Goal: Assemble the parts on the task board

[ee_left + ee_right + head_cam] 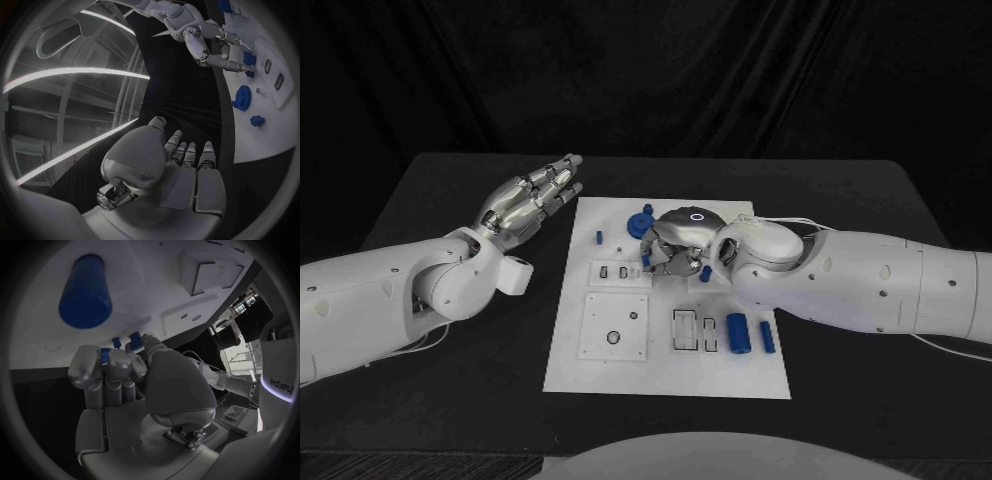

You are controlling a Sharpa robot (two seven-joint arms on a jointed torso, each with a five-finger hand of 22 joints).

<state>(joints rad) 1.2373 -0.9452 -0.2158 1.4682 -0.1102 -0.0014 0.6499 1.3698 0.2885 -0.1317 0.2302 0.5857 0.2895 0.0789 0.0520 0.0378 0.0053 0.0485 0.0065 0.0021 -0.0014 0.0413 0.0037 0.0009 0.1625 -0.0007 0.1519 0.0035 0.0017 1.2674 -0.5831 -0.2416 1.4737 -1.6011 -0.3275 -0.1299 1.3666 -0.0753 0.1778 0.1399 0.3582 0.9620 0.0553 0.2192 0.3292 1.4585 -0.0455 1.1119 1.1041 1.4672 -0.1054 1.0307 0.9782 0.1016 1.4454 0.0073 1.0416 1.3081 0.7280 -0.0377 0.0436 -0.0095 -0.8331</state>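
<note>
Over the white board (668, 375), the right hand (678, 245) curls its fingers (103, 365) around a small blue part (105, 353), apparently to seat it; the left hand (531, 205) waits beside, fingers wide, holding nothing.

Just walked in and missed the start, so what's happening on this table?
A two-armed robot is assembling small blue parts on a white task board lying on a black table. Its right hand is down over the middle of the board, fingers curled around small blue pieces; whether it actually grips them is unclear. The left hand is raised beside the board's left edge, fingers apart, holding nothing. Two blue cylinders lie on the board nearer the robot, and a blue gear-like part sits at its far end.
</note>
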